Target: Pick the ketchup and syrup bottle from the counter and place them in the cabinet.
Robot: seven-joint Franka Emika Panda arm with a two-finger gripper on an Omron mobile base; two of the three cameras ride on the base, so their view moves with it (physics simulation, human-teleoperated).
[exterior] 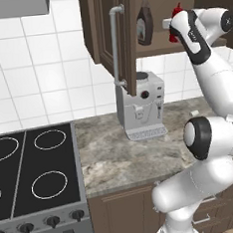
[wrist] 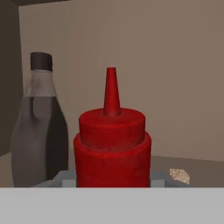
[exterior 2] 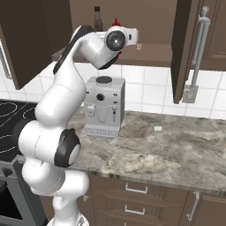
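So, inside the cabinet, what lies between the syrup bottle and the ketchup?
Nothing: the hand view shows the syrup bottle just beside the ketchup, no object between them.

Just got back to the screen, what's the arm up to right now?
The arm is reaching into the open cabinet with the gripper shut on the ketchup, holding it upright at shelf level. The syrup bottle already stands on the cabinet shelf, just beside the ketchup. Down on the counter the coffee machine sits against the wall. The ketchup is not yet released.
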